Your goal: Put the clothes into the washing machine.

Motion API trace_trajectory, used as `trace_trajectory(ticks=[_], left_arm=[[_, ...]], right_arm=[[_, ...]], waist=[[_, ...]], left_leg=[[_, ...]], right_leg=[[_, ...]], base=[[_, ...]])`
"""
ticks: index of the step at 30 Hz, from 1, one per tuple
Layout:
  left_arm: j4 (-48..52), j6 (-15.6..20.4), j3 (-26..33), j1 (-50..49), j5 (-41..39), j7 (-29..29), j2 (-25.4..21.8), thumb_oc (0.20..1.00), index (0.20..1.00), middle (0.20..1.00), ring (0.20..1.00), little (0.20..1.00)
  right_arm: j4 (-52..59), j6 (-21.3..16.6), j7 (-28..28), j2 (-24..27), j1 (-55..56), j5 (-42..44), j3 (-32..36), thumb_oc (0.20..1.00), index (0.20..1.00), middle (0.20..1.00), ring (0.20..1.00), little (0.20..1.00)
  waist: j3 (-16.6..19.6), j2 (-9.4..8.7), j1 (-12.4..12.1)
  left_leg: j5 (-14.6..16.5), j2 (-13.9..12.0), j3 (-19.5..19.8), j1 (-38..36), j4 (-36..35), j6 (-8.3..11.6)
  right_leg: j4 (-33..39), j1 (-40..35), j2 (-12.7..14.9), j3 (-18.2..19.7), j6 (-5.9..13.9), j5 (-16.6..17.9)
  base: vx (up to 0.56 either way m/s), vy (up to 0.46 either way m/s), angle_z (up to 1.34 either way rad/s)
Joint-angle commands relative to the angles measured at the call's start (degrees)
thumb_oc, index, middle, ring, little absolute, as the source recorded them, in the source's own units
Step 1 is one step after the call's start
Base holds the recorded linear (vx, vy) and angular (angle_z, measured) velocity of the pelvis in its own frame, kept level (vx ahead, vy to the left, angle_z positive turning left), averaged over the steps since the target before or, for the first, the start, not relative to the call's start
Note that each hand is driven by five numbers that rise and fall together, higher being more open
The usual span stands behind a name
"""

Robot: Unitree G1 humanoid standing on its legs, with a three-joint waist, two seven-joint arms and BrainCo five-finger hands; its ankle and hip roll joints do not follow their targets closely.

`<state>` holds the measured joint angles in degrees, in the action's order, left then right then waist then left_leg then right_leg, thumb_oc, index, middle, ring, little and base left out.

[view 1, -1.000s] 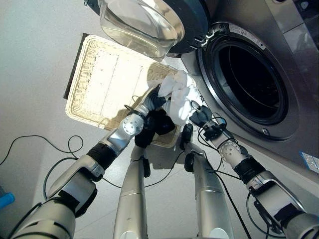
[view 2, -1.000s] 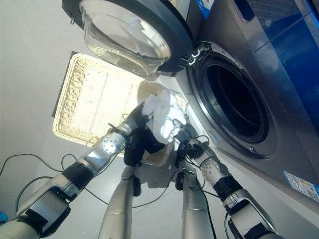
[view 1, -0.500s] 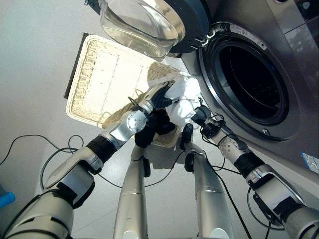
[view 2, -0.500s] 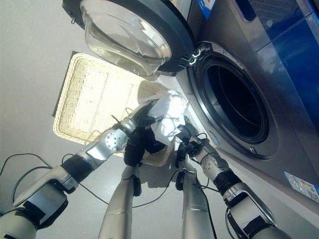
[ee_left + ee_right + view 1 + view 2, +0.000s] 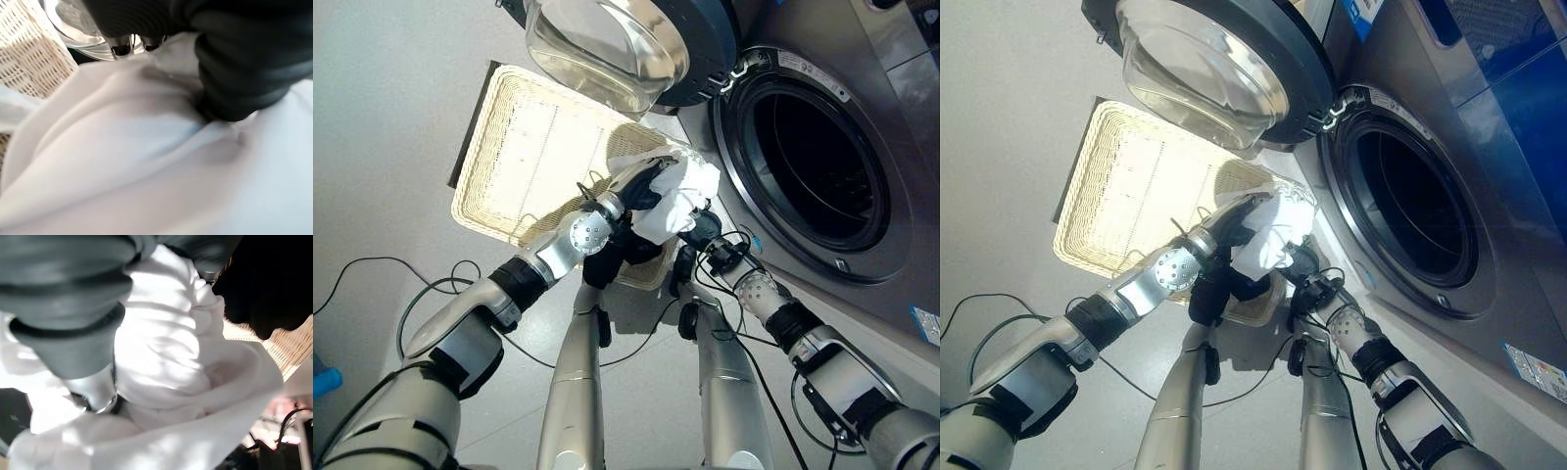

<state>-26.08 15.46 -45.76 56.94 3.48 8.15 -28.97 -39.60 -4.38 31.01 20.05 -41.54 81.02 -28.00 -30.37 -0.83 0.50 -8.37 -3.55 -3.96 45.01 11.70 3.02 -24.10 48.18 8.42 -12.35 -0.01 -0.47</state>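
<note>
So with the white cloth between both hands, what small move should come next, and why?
Probably carry the white cloth sideways toward the drum opening. Left robot hand grips it while right robot hand is still closing on it, it hangs above the wicker basket edge, and the door stands open.

You're seeing the white cloth (image 5: 677,195) bunching between both hands, hanging over the basket's (image 5: 524,157) near corner, just beside the washer's (image 5: 818,166) open drum.
</note>
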Motion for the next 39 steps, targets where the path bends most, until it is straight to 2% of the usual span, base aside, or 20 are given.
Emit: trace_trajectory(ticks=[1, 17, 18, 19, 20, 29, 36, 39], left_arm=[[4.6, 2.6, -1.8, -1.6, 1.5, -3.3, 6.9, 0.200, 0.200, 0.200, 0.200, 0.200], [2.4, 3.3, -1.1, -2.1, 1.7, -4.2, 5.9, 0.209, 0.209, 0.209, 0.209, 0.209], [2.4, 3.3, -1.2, -2.2, 1.6, -4.0, 5.8, 0.589, 0.589, 0.589, 0.589, 0.589], [2.4, 3.3, -1.3, -2.2, 1.6, -4.0, 5.8, 0.928, 0.928, 0.928, 0.928, 0.928], [2.5, 3.3, -1.3, -2.3, 1.5, -4.2, 5.8, 1.000, 1.000, 1.000, 1.000, 1.000], [2.8, 3.6, -0.3, -2.9, -1.0, -1.0, 6.3, 1.000, 1.000, 1.000, 1.000, 1.000], [2.7, 3.6, 1.3, -3.7, -1.5, 1.6, 6.9, 1.000, 1.000, 1.000, 1.000, 1.000], [2.1, 4.9, 2.3, -4.1, -2.3, 3.2, 6.7, 1.000, 1.000, 1.000, 1.000, 1.000]], right_arm=[[7.5, -2.7, 6.5, -3.3, -5.0, 2.7, 1.2, 0.200, 0.200, 0.200, 0.200, 0.200], [1.0, -7.5, 3.4, -1.9, -5.9, 6.5, 5.8, 0.200, 0.200, 0.200, 0.200, 0.200], [0.6, -8.2, 2.8, -1.8, -6.0, 6.3, 6.0, 0.200, 0.200, 0.200, 0.200, 0.200], [0.2, -8.8, 2.5, -1.7, -6.1, 6.3, 6.2, 0.200, 0.200, 0.200, 0.200, 0.200], [0.1, -9.5, 2.1, -1.7, -6.0, 6.3, 6.4, 0.200, 0.200, 0.200, 0.200, 0.200], [-1.2, -17.2, 0.0, -2.4, -6.3, 8.9, 8.8, 0.200, 0.200, 0.200, 0.200, 0.200], [-2.1, -19.9, -0.5, -3.1, -6.2, 9.7, 10.5, 0.200, 0.200, 0.200, 0.200, 0.200], [-2.3, -22.1, -1.0, -3.0, -6.2, 11.6, 11.5, 0.200, 0.200, 0.200, 0.200, 0.200]], waist=[[0.6, 1.47, -0.1], [0.6, 1.69, 0.2], [0.6, 1.76, 0.3], [0.6, 1.80, 0.4], [0.6, 1.81, 0.4], [0.6, 2.37, 0.9], [0.6, 3.12, 1.2], [0.6, 3.51, 1.3]], left_leg=[[2.1, 4.5, -3.3, -0.4, 0.5, -3.17], [2.2, 4.0, -4.1, -0.6, 0.6, -2.92], [2.2, 4.0, -4.2, -0.7, 0.4, -2.90], [2.2, 4.0, -4.3, -0.7, 0.3, -2.90], [2.2, 4.0, -4.4, -0.8, 0.3, -2.90], [2.2, 3.8, -5.1, -1.1, 0.0, -2.80], [2.5, 3.9, -5.3, -1.6, -0.1, -2.91], [2.6, 4.1, -5.6, -2.2, -0.2, -2.94]], right_leg=[[5.0, -2.0, -2.5, -2.7, 3.48, 5.1], [5.3, -2.3, -2.8, -2.2, 3.55, 5.3], [5.5, -2.2, -2.9, -2.1, 3.55, 5.4], [5.6, -2.3, -3.0, -1.9, 3.54, 5.5], [5.7, -2.4, -3.1, -1.8, 3.53, 5.4], [5.7, -2.4, -3.8, -0.8, 3.43, 5.4], [5.5, -2.6, -4.3, 0.1, 3.28, 5.0], [5.4, -3.2, -4.5, 0.3, 3.18, 4.7]], base=[[0.00, 0.000, 0.00], [0.00, 0.000, 0.00], [0.00, 0.000, 0.00], [0.00, 0.000, 0.00], [0.00, 0.000, 0.00], [-0.01, 0.009, -0.01], [-0.01, 0.017, -0.04], [-0.01, 0.025, -0.05]])
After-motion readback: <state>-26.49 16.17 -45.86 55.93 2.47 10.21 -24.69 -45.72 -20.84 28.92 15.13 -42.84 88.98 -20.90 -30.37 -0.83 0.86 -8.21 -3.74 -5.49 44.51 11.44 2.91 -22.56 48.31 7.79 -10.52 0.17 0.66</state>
